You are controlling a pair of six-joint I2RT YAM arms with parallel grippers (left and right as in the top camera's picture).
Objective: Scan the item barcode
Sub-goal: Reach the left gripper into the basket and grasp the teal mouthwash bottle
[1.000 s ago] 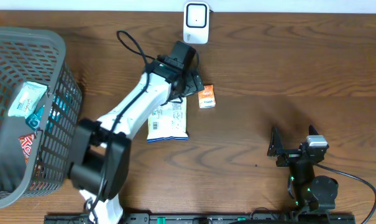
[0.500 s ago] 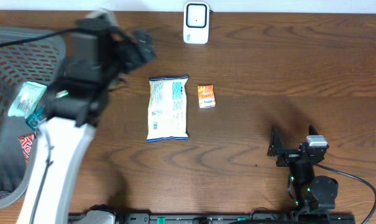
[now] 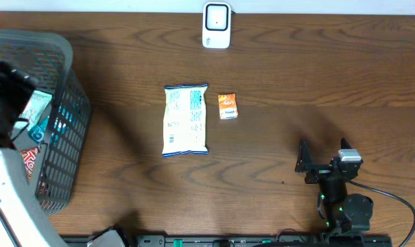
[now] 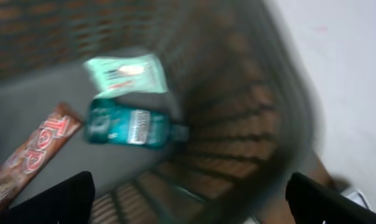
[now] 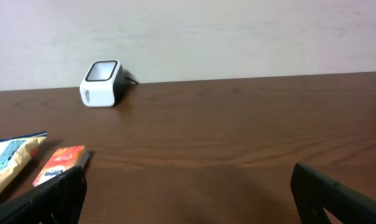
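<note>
The white barcode scanner (image 3: 216, 25) stands at the table's far edge and also shows in the right wrist view as the scanner (image 5: 100, 83). A white-and-blue snack bag (image 3: 185, 120) and a small orange box (image 3: 227, 106) lie mid-table. My left gripper (image 3: 8, 88) hangs open over the grey basket (image 3: 64, 51), holding nothing. Its blurred wrist view looks down on a mint-green packet (image 4: 127, 73), a teal pack (image 4: 128, 124) and a red bar (image 4: 32, 152) on the basket floor. My right gripper (image 3: 302, 163) rests open and empty near the front right.
The basket wall (image 4: 250, 124) lies below the left gripper (image 4: 191, 205). In the right wrist view the snack bag (image 5: 7, 158) and orange box (image 5: 60, 165) lie left of the right gripper (image 5: 188, 199), with bare wood ahead up to the back wall.
My left arm has swung from beside the snack bag and orange box near the scanner, leftward across the table, to above the basket. The right arm has not moved.
</note>
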